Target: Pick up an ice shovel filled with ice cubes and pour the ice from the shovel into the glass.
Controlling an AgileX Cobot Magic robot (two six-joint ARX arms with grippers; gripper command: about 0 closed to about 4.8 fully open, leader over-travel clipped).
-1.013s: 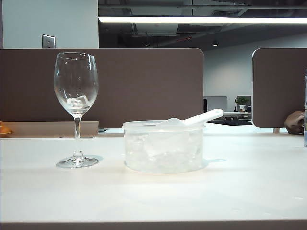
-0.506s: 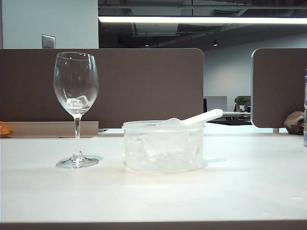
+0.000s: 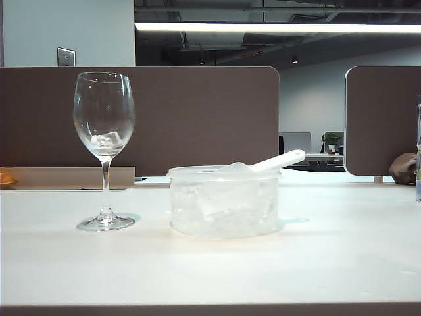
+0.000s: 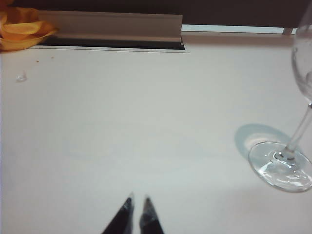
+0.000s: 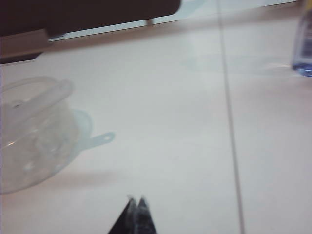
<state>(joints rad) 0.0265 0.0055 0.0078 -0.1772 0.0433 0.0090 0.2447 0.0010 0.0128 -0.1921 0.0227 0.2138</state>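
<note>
The glass stands upright on the left of the white table, with a few ice cubes in its bowl. The ice shovel lies across the rim of a round clear tub full of ice cubes, its handle sticking out to the right. No arm shows in the exterior view. My left gripper hovers shut and empty over bare table, well short of the glass foot. My right gripper is shut and empty, apart from the tub and the shovel handle.
A blue-bottomed clear bottle stands at the table's far right edge. Something orange lies at the back left by a cable slot. Brown partition panels close off the back of the table.
</note>
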